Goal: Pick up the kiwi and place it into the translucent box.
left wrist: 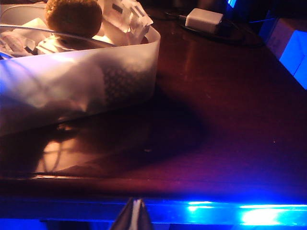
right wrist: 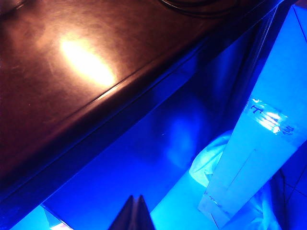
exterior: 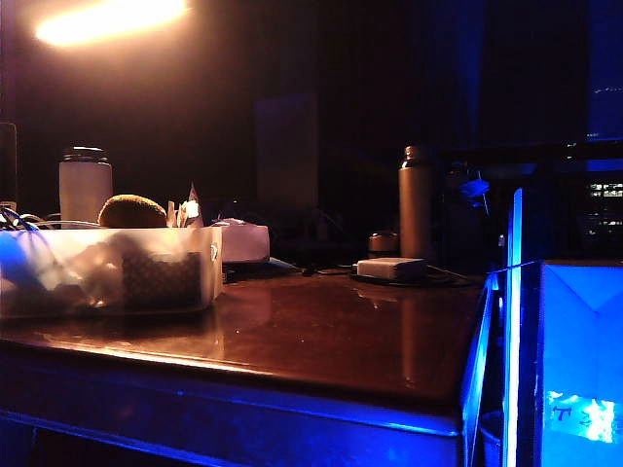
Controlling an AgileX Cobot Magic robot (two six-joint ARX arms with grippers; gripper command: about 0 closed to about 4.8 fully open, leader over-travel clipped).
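Note:
The brown fuzzy kiwi (exterior: 131,211) rests on the paper inside the translucent box (exterior: 107,272), which stands at the left of the dark wooden table; the left wrist view shows the kiwi (left wrist: 73,17) above the box's frosted wall (left wrist: 81,81). My left gripper (left wrist: 134,205) is shut and empty, above the table's front edge, well short of the box. My right gripper (right wrist: 135,201) is shut and empty too, hanging off the table's right side above the blue-lit floor. Neither gripper shows in the exterior view.
A white jar (exterior: 85,185) stands behind the box. A small flat white box (exterior: 391,268), a tall bottle (exterior: 416,201) and a small can (exterior: 383,242) sit toward the back. A glowing blue panelled box (exterior: 574,360) stands beside the table's right edge (exterior: 477,341).

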